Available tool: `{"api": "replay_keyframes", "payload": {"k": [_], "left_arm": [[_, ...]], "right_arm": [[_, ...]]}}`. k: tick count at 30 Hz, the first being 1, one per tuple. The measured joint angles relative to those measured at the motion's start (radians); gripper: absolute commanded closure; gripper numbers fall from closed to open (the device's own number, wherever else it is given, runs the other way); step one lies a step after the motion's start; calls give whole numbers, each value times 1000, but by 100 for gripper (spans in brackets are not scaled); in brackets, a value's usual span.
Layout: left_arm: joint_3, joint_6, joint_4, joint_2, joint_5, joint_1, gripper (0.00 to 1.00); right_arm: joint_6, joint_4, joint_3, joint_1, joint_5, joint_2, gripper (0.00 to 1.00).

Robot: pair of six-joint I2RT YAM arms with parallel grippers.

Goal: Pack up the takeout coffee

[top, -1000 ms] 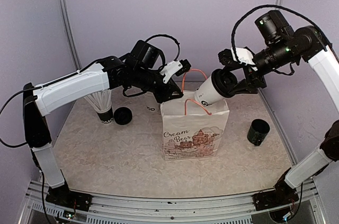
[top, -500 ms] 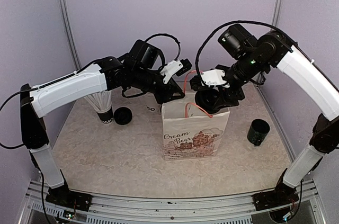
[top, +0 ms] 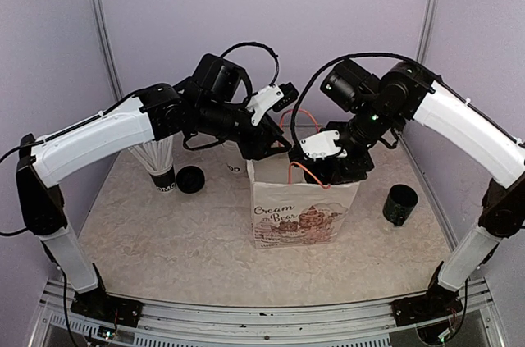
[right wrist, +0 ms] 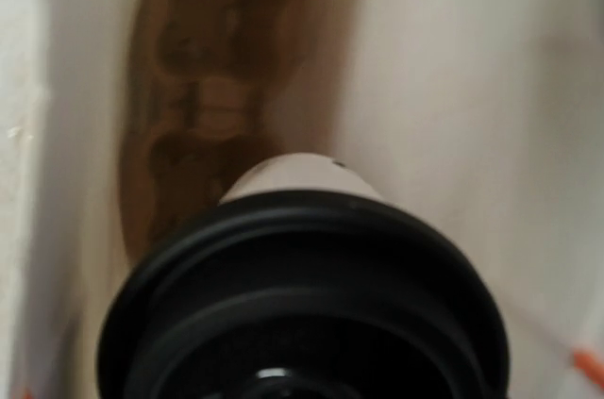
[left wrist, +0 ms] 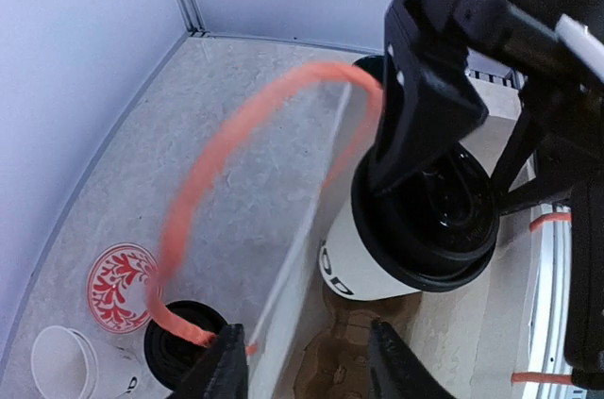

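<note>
A white takeout coffee cup [left wrist: 377,267] with a black lid [left wrist: 429,224] hangs tilted inside the open paper bag [top: 303,216]. My right gripper [top: 335,165] is shut on it near the lid. In the right wrist view the lid [right wrist: 302,314] fills the lower frame over the bag's brown floor [right wrist: 217,59], and my own fingers do not show. My left gripper [left wrist: 311,371] is at the bag's back-left rim, open. The bag wall [left wrist: 307,229] and the foot of the orange handle [left wrist: 212,173] lie between its fingers. A second black-lidded cup [left wrist: 175,352] stands just outside that wall, mostly hidden under the left arm in the top view.
A black cylindrical pot [top: 400,204] stands right of the bag. A cup of white straws [top: 162,168] and a low black round thing [top: 190,179] are at the left. A red patterned coaster [left wrist: 121,288] lies behind the bag. Purple walls close the back and sides.
My right arm swung left and down, carrying the cup from above the bag's right side into its mouth. My left jaws have spread apart at the rim.
</note>
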Motion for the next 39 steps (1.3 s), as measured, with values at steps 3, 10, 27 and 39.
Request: {"api": "replay_keyframes", "payload": {"k": [3,10,27,39], "left_arm": [[15,-9,-18,-17,-45,-18,35],[-4,-27,12,-145,-109,-67,26],[-254,-212,245,-45,-44,91,34],[-285,-224,250,11,6,50,35]], "right_arm": [[10,0,-55,38,23,-14,46],[52,-2,-183,157,90,-101,47],[102,0,-398,288,201,-289,48],[58,98,-595,334,180,-418,48]]}}
